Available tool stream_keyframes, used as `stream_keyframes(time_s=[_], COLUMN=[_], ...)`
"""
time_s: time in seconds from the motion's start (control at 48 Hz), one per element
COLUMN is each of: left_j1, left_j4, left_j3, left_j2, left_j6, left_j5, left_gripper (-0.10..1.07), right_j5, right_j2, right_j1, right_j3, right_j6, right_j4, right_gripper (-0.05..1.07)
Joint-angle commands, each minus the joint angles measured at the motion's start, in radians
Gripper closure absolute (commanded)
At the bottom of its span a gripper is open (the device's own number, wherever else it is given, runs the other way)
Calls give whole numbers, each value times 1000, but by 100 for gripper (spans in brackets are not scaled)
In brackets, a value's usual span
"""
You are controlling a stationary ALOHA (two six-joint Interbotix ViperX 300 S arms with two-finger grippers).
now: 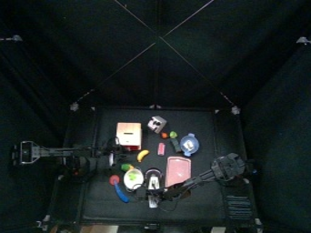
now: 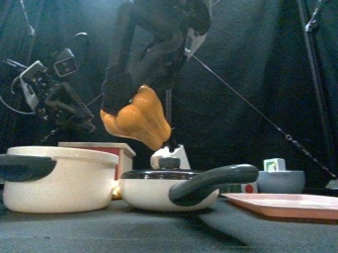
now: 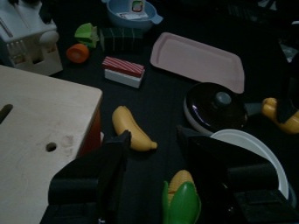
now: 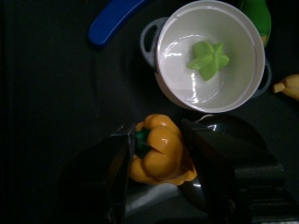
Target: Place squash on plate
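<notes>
The squash (image 2: 138, 116) is orange and lobed. My right gripper (image 2: 156, 79) is shut on it and holds it in the air above the pots. In the right wrist view the squash (image 4: 160, 150) sits between the jaws, just beside a white pot (image 4: 211, 57) with a green piece inside. The pink plate (image 1: 180, 168) lies flat near the table's front, right of the gripper (image 1: 158, 187). It also shows in the front view (image 2: 284, 205) and the left wrist view (image 3: 197, 59). My left gripper (image 1: 97, 167) is open and empty at the table's left.
A white pot (image 2: 59, 178) and a black-lidded white pan (image 2: 172, 188) stand at the front. A wooden box (image 1: 127, 134) is behind them. A banana (image 3: 135, 129), a corn cob (image 3: 177, 194), a red and white block (image 3: 122, 70) and a blue bowl (image 3: 132, 10) lie around.
</notes>
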Motion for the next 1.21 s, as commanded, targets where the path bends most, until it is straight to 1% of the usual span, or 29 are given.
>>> stream_keyframes(time_s=[0.0, 0.167, 0.292, 0.604, 0.729, 0.896, 1.188], left_j1=[0, -3, -2, -3, -3, -3, -2], left_j4=[-5, -17, -17, -17, -17, -17, -17], left_j3=[-9, -8, -6, -6, -6, -5, -5], left_j2=[-2, 0, -2, -3, -5, -5, -5], left_j6=[0, 0, 2, 0, 0, 2, 0], left_j5=[-3, -3, -3, -5, -3, -3, -3], left_gripper=[14, 14, 14, 14, 14, 14, 14], right_j5=[-6, -6, -8, -8, -6, -8, 11], right_j2=[-49, -83, -129, -221, -276, -356, -491], right_j1=[-5, -8, -21, -64, -89, -106, -144], right_j3=[-11, 3, 38, 135, 198, 313, 488], right_j6=[-2, 11, 14, 35, 135, 316, 676], right_j4=[-2, -3, 8, 92, 81, 11, -61], right_gripper=[24, 24, 24, 24, 24, 24, 24])
